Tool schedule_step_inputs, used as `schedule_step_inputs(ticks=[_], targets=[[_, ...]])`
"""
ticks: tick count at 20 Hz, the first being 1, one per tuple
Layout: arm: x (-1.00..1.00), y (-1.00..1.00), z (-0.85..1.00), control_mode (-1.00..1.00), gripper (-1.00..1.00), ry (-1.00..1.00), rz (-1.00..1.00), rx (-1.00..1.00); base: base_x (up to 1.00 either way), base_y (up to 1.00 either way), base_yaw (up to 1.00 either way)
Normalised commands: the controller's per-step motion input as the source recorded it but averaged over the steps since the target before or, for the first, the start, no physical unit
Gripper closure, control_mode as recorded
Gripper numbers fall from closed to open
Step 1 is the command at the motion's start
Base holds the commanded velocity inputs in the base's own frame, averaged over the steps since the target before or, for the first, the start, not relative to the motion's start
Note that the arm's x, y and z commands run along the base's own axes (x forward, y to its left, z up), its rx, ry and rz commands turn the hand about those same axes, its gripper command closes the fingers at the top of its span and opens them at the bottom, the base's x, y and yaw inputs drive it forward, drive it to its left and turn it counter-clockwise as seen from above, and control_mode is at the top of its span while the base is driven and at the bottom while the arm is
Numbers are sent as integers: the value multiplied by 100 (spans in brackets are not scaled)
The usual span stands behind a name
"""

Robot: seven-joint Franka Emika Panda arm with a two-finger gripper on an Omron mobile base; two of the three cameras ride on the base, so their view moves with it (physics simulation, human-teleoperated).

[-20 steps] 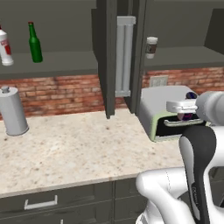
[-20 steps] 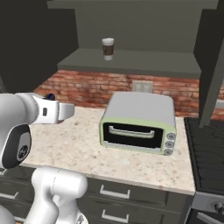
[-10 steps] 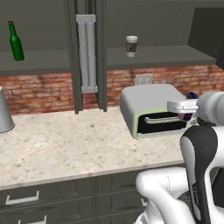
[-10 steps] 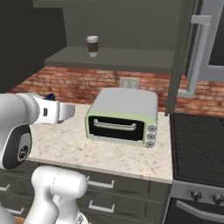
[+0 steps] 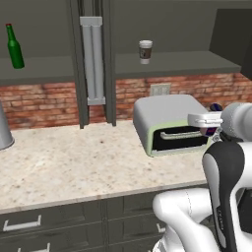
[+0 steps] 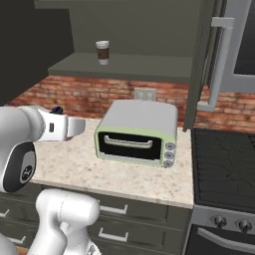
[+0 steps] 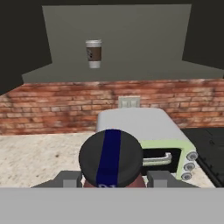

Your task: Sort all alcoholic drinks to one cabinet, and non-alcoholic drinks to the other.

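**Purple bottle riding toward the coffee-cup cabinet**

The right-hand cabinet (image 7: 118,39) is standing open ahead of and above the tool, its door (image 6: 206,60) swung out to the tool's right. The twin cabinet (image 5: 44,64) is sitting off to the tool's left, also open. The worktop (image 5: 74,162) is spreading out below the tool, with a brick wall behind it. A pale-green toaster oven (image 7: 148,131) is resting on the worktop directly ahead of and below the tool, between it and the open shelf.

On that shelf the paper coffee cup (image 7: 93,53) is standing upright, above the tool and slightly to its left. The dark-green glass bottle (image 5: 15,47) is standing upright on the twin's shelf, far to the tool's left.

The tool (image 7: 111,180) is clamped on the tiny purple bottle (image 7: 111,159), whose dark cap is showing between the two fingers (image 7: 70,179).

Judging by this, the robot is carrying out the step of bringing the second non-alcoholic drink to join the cup. The next move is likely calling for lifting the bottle clear over the oven, reaching in to the shelf level, and setting it down upright beside the cup without knocking it.
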Motion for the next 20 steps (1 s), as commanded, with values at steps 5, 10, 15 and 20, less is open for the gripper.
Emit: schedule_step_inputs(ticks=[5,10,15,20], targets=[[0,0,0,100,100,0,0,0,19,-24,0],[0,0,0,100,100,0,0,0,41,-27,0],[0,0,0,100,100,0,0,0,39,-12,0],[0,0,0,100,100,0,0,0,23,-7,0]])
